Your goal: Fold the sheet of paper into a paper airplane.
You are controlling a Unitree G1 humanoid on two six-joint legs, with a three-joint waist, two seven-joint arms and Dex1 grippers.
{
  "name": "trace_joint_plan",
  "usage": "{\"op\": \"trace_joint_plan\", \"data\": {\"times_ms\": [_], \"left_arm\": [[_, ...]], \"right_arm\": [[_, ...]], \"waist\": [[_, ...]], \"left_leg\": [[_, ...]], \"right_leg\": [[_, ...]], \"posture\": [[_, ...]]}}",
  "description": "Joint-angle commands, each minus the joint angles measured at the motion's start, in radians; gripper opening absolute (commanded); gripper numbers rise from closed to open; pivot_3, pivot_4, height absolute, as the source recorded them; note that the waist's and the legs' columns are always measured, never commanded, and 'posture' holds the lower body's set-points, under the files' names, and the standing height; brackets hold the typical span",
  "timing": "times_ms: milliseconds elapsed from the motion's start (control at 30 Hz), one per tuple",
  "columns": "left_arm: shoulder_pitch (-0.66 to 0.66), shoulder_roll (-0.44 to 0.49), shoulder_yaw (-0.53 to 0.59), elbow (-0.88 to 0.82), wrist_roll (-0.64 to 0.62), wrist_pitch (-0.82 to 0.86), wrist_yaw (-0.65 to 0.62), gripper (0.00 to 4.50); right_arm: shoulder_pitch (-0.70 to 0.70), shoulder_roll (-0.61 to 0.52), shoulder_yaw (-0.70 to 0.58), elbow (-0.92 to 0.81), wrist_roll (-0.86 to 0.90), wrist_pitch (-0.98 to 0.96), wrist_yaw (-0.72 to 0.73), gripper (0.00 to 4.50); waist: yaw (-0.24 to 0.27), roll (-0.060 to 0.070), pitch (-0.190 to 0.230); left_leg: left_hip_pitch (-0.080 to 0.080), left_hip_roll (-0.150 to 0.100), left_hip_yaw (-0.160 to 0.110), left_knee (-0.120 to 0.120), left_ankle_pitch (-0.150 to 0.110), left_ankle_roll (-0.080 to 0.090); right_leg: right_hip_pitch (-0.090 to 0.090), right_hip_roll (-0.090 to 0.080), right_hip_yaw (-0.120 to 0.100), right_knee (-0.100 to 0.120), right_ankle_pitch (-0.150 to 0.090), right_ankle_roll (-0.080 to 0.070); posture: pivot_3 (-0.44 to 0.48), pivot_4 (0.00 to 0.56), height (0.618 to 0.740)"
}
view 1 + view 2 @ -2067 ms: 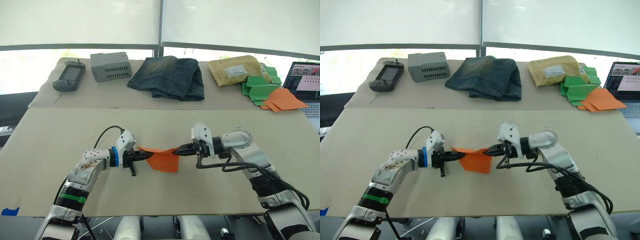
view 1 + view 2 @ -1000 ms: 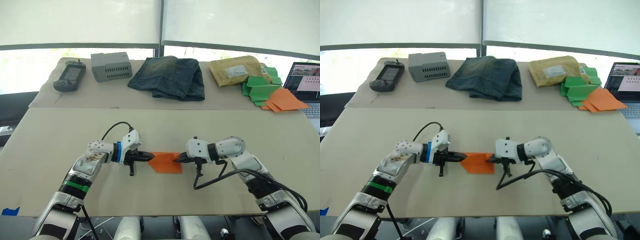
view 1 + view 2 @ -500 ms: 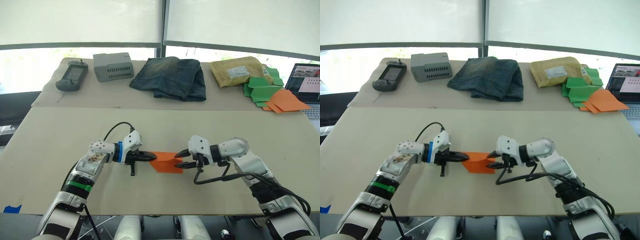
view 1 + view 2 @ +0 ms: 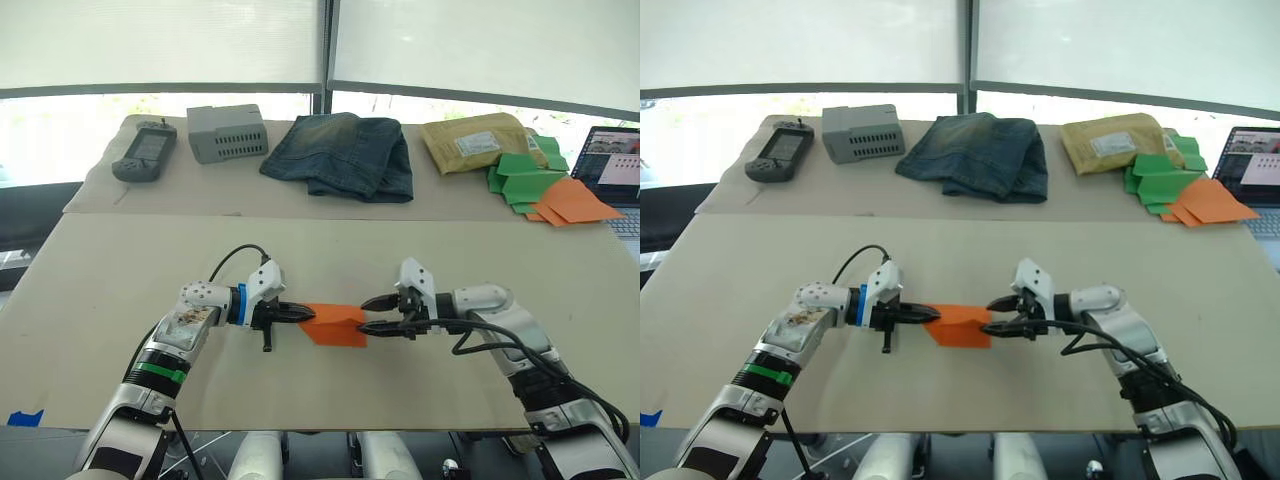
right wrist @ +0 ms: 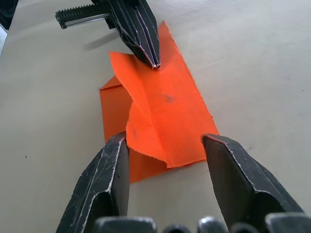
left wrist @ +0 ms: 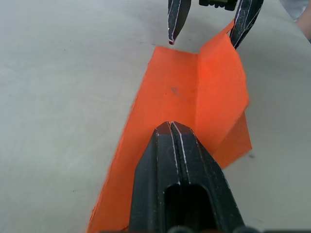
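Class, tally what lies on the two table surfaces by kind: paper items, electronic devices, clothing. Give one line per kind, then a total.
Paper items: 3 – orange sheet, paper pile, envelope
Electronic devices: 3 – handheld, grey box, laptop
Clothing: 1 – jeans
Total: 7

The laptop (image 4: 618,168) is cut off by the frame edge; its screen looks unreadable.

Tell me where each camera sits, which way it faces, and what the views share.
Left and right eye views: on the head, looking forward and down at the table, both arms visible.
Left wrist view: along the left gripper, shut on the sheet of paper.
Right wrist view: along the open right gripper toward the sheet.
Shared: every view shows the sheet and both grippers.
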Motion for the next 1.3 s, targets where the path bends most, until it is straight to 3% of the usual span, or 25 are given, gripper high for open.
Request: {"op": "trace_joint_plan", "data": {"times_ms": [33,167,467,800,1067,1167,1300], "left_arm": [[0.013,-0.005,-0.021,0.018,0.02,0.01,-0.006,0.0],[0.014,-0.006,-0.019,0.015,0.02,0.014,-0.006,0.0],[0.027,-0.032,0.035,-0.015,-0.03,0.067,0.032,0.0],[0.066,-0.008,0.127,-0.113,-0.078,0.077,0.071,0.0],[0.055,-0.035,0.277,-0.324,-0.292,0.163,0.1,0.0],[0.069,-0.007,0.257,-0.414,-0.317,0.208,0.092,0.0],[0.113,0.063,0.133,-0.433,-0.171,0.088,0.045,0.0]], "right_arm": [[-0.018,0.009,-0.03,0.004,0.055,0.04,0.013,1.43],[-0.061,0.023,-0.033,0.067,0.104,0.165,0.027,0.03],[-0.163,0.064,-0.004,0.243,0.163,0.484,0.022,0.03],[-0.154,0.069,0.052,0.32,0.091,0.496,-0.027,0.03],[-0.132,0.077,0.055,0.314,0.086,0.508,-0.05,0.03],[-0.125,0.08,0.054,0.312,0.082,0.51,-0.058,0.03],[-0.123,0.086,0.05,0.317,0.075,0.503,-0.067,0.03]], "waist": [[0.0,0.0,0.0],[-0.001,0.0,0.0],[-0.003,0.0,-0.001],[-0.005,-0.005,-0.006],[-0.002,-0.011,-0.01],[-0.003,-0.013,-0.011],[-0.003,-0.011,-0.014]], "left_leg": [[0.0,0.0,0.0,0.0,0.0,0.0],[0.0,0.0,0.0,0.0,0.0,0.0],[0.001,0.0,-0.001,0.0,0.0,0.0],[0.004,0.002,-0.002,0.0,0.0,0.0],[0.011,0.003,-0.008,-0.001,0.0,0.0],[0.011,0.003,-0.009,-0.001,0.0,0.0],[0.012,0.003,-0.008,-0.002,0.0,-0.001]], "right_leg": [[0.0,0.0,0.0,0.0,0.0,0.0],[0.0,0.0,0.0,0.0,0.0,0.0],[0.001,0.0,0.0,0.0,0.0,0.0],[0.004,0.001,-0.001,0.0,0.0,0.0],[0.013,-0.001,-0.003,-0.005,-0.003,-0.006],[0.014,-0.001,-0.003,-0.005,-0.004,-0.005],[0.014,-0.001,-0.003,-0.005,-0.004,-0.006]], "posture": [[0.0,0.15,0.722],[0.0,0.15,0.722],[0.0,0.15,0.722],[0.0,0.15,0.722],[0.0,0.15,0.722],[0.0,0.15,0.722],[0.0,0.15,0.722]]}}
